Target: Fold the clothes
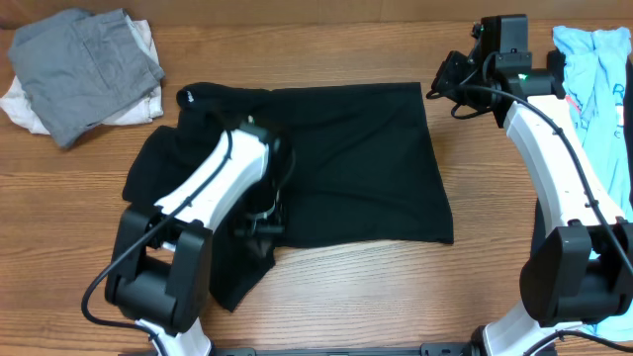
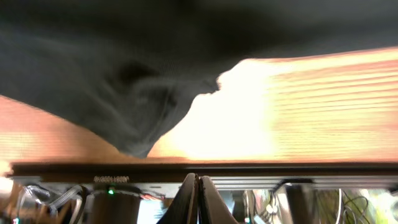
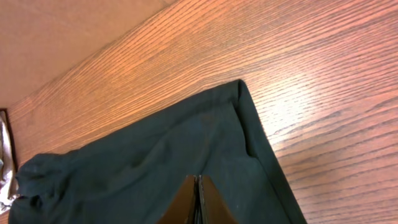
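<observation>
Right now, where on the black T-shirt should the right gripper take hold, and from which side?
The black T-shirt's far right corner, from the right: it lies flat, hem edges meeting in a point, bare table on two sides, and the shut right gripper hangs over it.

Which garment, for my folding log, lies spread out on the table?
The central black T-shirt; the grey and white pieces and light-blue shirt sit bunched at the edges.

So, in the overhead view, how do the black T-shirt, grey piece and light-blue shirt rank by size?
1. black T-shirt.
2. light-blue shirt, though unsure: the picture's edge cuts it off.
3. grey piece.
</observation>
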Action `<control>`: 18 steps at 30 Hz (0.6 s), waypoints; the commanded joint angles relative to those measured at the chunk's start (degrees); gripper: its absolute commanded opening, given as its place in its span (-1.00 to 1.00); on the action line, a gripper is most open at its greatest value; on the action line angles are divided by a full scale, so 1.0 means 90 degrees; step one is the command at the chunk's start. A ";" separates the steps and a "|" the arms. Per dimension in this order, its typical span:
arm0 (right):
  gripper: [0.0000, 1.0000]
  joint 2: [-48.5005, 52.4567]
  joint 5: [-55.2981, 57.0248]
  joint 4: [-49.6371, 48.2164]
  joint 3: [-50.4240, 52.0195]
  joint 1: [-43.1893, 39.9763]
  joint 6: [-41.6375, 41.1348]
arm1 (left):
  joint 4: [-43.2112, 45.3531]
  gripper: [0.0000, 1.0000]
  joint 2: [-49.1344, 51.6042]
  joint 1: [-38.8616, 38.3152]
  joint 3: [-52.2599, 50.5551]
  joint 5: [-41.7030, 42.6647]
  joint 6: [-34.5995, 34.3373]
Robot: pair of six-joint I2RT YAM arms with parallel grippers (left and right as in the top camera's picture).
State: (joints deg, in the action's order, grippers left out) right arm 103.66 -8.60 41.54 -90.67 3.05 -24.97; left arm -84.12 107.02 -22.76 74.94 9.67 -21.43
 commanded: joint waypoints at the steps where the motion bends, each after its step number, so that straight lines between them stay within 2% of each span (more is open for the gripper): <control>1: -0.92 -0.0056 0.0000 -0.0102 -0.0114 -0.0148 0.0039 | 0.0338 -0.92 -0.0432 0.0083 -0.0821 -0.0121 -0.0510; 7: -0.92 0.0267 -0.0301 -0.0335 -0.0124 -0.0282 -0.0049 | 0.1224 -0.92 -0.0573 0.0238 -0.1678 -0.0204 -0.0709; 10: -0.92 0.0532 -0.0702 -0.0483 -0.0124 -0.0272 -0.0027 | 0.1608 -0.91 -0.0571 0.0255 -0.1763 -0.0663 -0.0928; 18: -0.92 0.1569 -0.1943 -0.1241 -0.0124 0.0046 -0.0012 | 0.2239 -0.92 -0.0571 0.0325 -0.2098 -0.0590 -0.0962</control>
State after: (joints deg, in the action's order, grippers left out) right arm 115.18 -20.58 31.97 -90.72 1.89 -25.43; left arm -65.14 103.22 -20.18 58.35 5.26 -28.67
